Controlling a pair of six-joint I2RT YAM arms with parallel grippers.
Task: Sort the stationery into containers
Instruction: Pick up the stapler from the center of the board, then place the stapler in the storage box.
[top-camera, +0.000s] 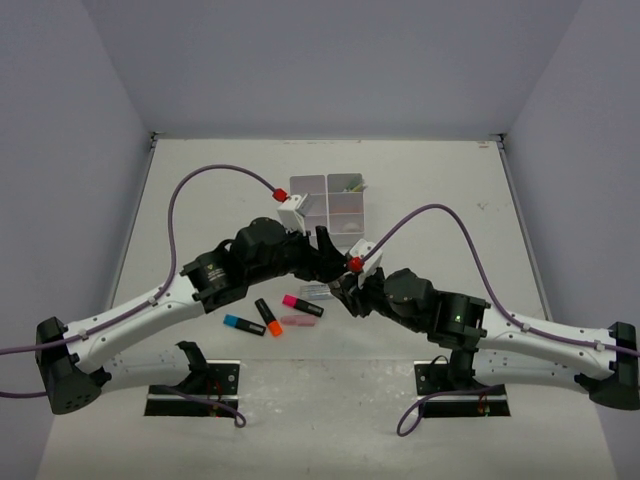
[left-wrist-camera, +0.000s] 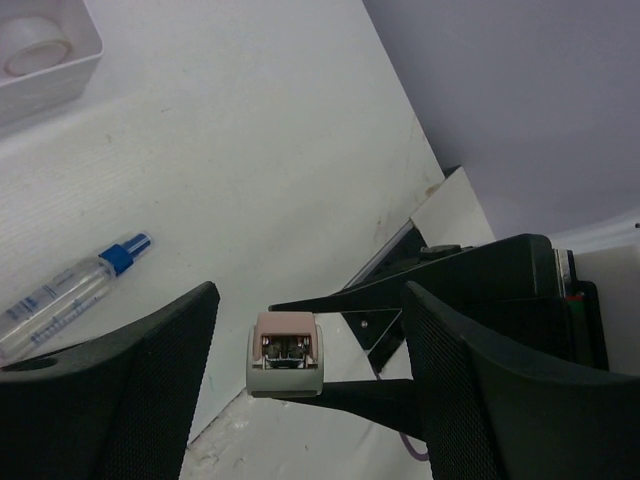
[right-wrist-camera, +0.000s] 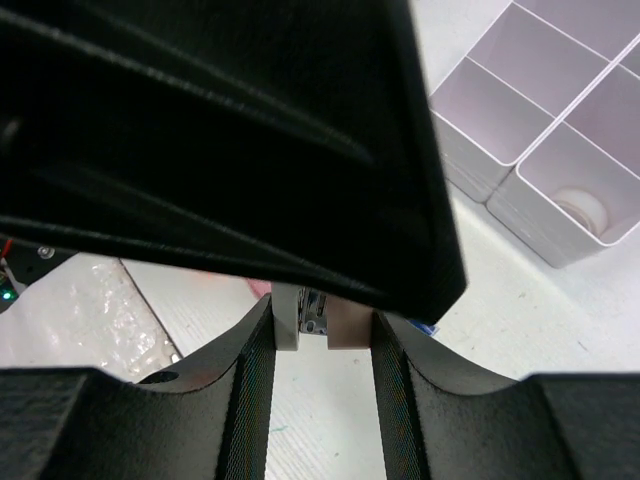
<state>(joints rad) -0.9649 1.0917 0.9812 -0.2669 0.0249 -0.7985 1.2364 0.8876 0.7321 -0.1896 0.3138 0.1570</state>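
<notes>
My right gripper is shut on a small white and pink stationery piece with metal inside, held off the table. That same piece sits between the fingers of my left gripper, which is open around it with a gap on both sides. From above, the two grippers meet at mid-table, left gripper against right gripper, and they hide the piece. The white six-compartment organiser stands just behind them. A tape ring lies in one near compartment. A blue-capped glue pen lies on the table.
In front of the grippers lie a pink-ended highlighter, an orange-ended one, a blue-ended one and a pink eraser. The left arm's black finger fills the top of the right wrist view. Purple cables arch over both arms.
</notes>
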